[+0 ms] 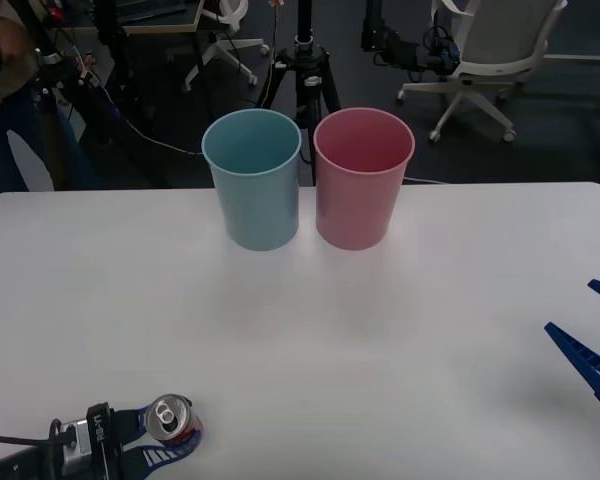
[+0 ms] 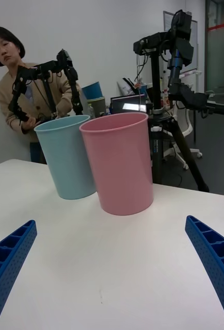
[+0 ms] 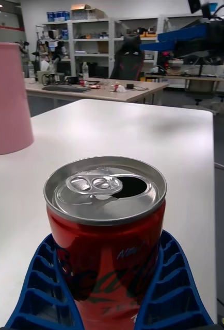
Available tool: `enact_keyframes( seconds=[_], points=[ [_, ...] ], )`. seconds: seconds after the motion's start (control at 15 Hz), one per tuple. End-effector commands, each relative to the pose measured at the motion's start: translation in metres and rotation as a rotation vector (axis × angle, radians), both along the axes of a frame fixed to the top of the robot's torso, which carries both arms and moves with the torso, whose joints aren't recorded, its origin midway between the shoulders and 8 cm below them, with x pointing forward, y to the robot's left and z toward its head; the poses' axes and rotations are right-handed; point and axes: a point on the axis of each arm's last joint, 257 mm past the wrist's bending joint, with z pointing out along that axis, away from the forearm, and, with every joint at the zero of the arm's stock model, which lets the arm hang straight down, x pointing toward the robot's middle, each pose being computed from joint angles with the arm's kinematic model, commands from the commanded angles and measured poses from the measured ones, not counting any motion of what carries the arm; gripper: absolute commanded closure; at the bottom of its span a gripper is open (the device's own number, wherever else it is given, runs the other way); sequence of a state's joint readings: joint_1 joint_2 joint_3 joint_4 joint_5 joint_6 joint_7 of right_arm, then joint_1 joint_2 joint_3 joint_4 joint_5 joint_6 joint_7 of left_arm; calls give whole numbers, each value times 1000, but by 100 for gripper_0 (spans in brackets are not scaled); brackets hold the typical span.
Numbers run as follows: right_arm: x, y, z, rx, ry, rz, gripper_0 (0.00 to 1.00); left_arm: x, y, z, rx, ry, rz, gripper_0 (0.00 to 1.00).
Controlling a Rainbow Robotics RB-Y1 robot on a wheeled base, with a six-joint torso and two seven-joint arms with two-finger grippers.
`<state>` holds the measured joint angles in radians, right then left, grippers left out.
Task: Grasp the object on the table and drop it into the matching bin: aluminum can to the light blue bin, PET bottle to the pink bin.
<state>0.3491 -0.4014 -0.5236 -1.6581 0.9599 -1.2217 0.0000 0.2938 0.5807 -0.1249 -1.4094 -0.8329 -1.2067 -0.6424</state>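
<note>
**Can clamped at the table's near left edge**

We see a wide, smooth white table with rounded corners. At its far side stand two tapering plastic bins with rolled rims, light blue bin just beside pink bin; we cannot see their bottoms. Our left gripper presses ribbed blue fingers against the upright red aluminum can, silver lid opened. Our right gripper hangs spread wide, holding nothing.
</note>
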Motion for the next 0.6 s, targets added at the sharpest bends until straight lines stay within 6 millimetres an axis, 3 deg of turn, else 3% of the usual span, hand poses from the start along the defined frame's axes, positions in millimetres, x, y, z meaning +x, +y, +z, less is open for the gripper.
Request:
enact_keyframes(
  seconds=[0.07,0.33,0.6],
  points=[
    [0,0,0,0,0,0,0,27,17,13,1,-17,92,88],
    [0,0,0,0,0,0,0,59,46,29,-9,-25,222,88],
    [0,0,0,0,0,0,0,79,66,42,-33,-23,303,88]
  ],
)
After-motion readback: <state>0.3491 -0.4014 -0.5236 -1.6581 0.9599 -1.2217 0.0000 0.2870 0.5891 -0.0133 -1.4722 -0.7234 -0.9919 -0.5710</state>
